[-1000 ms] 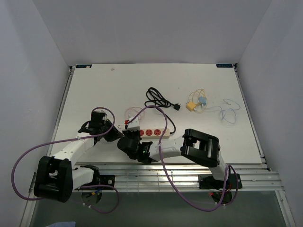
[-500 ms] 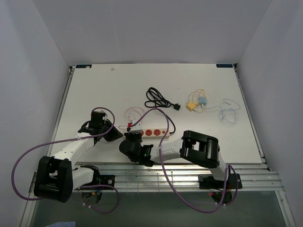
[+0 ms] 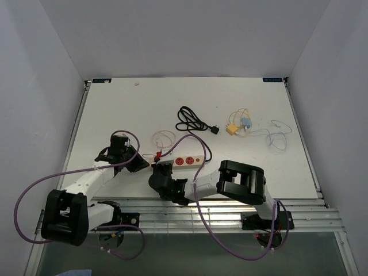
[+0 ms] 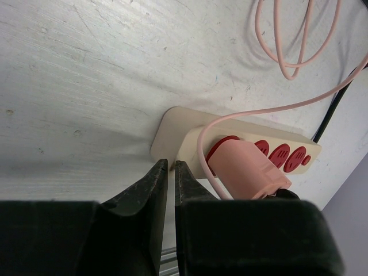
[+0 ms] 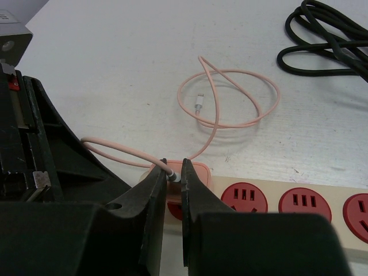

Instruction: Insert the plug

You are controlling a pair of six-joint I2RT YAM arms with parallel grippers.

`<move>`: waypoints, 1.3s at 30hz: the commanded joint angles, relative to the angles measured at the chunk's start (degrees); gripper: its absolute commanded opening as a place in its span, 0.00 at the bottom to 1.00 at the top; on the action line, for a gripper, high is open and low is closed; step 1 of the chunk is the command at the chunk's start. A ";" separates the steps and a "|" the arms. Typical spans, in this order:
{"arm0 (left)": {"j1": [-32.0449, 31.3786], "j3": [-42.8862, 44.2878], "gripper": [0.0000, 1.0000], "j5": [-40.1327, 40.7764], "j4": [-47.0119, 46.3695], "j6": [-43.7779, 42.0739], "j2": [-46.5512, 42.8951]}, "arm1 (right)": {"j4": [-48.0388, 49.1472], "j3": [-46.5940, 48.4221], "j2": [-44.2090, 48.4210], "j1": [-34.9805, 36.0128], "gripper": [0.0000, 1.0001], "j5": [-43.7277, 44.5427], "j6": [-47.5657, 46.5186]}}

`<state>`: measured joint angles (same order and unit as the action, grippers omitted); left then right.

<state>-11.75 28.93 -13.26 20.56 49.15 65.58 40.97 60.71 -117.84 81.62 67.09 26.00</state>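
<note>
Showing a pink plug (image 4: 247, 169) standing in the end socket of the power strip (image 4: 172, 129), near the table's (image 3: 126, 109) front edge; whether it is fully home cannot be made out, and from above the arms largely hide it. The right gripper (image 5: 174, 169) pinches the plug's cable root, jaws nearly closed. The left gripper (image 4: 171, 167) is closed and empty just beside the strip's end. Since a second earlier, the strip has tilted slightly. Count: one pink plug, three free sockets, one black cable (image 3: 192, 121).
</note>
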 commanded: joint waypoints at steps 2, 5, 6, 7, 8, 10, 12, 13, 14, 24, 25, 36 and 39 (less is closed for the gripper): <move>-0.21 0.52 0.23 0.51 0.01 -0.37 -0.63 | -17.68 -4.28 -11.79 5.74 0.08 -25.61 5.02; -0.21 0.34 0.23 0.60 0.18 -0.19 -1.07 | -17.86 -4.81 -11.36 5.74 0.08 -25.34 5.99; -0.21 0.25 0.23 0.51 0.10 -0.28 -1.16 | -17.86 -4.90 -11.18 5.74 0.08 -25.17 6.08; -0.29 0.34 0.23 0.60 0.18 -0.37 -1.24 | -17.86 -4.90 -10.57 5.65 0.08 -24.99 5.91; -0.21 0.43 0.23 0.51 0.19 -0.37 -1.25 | -17.86 -4.81 -10.31 5.65 0.08 -24.82 5.47; -0.21 0.51 0.23 0.60 0.19 -0.37 -1.25 | -18.90 -3.94 -9.95 5.65 0.08 -24.20 5.03; -0.21 0.69 0.23 0.69 0.54 -0.37 -1.33 | -19.00 -3.58 -9.69 5.56 0.08 -23.59 4.50; -0.21 0.78 0.23 0.95 0.97 -0.37 -1.42 | -19.35 -3.32 -9.25 5.39 0.08 -23.58 4.33; -0.29 0.78 0.23 0.95 1.15 -0.45 -1.68 | -19.96 -2.88 -8.90 5.21 0.08 -23.41 4.06; -0.21 3.85 0.24 3.15 4.31 -0.54 -4.76 | -25.58 4.23 -0.99 3.19 0.08 -18.85 -1.90; -0.21 4.12 0.24 3.41 5.01 -0.63 -4.94 | -26.29 5.20 -0.73 3.19 0.08 -18.14 -2.09; -0.21 7.28 0.38 5.17 10.73 -1.16 -9.68 | -29.28 14.79 3.84 3.01 0.37 -9.79 -7.45; -0.21 7.90 0.41 5.70 12.57 -1.60 -10.12 | -29.19 16.63 5.86 3.01 0.49 -7.77 -8.59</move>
<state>-11.75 34.57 -8.93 30.46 48.47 57.04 12.95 74.19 -115.18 83.83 58.74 19.05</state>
